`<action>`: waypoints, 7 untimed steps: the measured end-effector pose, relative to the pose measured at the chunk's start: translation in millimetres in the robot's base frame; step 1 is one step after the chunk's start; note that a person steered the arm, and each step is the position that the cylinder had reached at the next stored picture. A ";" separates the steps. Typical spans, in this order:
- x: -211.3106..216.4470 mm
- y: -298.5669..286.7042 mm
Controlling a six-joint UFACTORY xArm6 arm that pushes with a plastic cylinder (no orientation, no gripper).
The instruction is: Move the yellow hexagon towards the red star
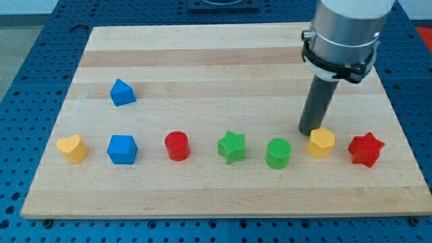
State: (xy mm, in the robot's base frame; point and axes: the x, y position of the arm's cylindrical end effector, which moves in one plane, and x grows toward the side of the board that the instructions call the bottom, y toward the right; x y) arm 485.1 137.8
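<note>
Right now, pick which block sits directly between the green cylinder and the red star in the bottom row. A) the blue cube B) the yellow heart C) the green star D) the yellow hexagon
D: the yellow hexagon lies between the green cylinder on the view's left and the red star on the view's right, apart from both, with my tip at its upper-left edge.

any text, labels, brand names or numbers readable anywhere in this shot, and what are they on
None: no word, label, brand, number or sign can be read in the camera view.
The wooden board, the blocks, such as the yellow hexagon and the red star, and the arm's pale housing above my tip are all unmarked.
</note>
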 end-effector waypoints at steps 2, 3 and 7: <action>3.6 -0.2; 6.5 1.2; 11.2 1.7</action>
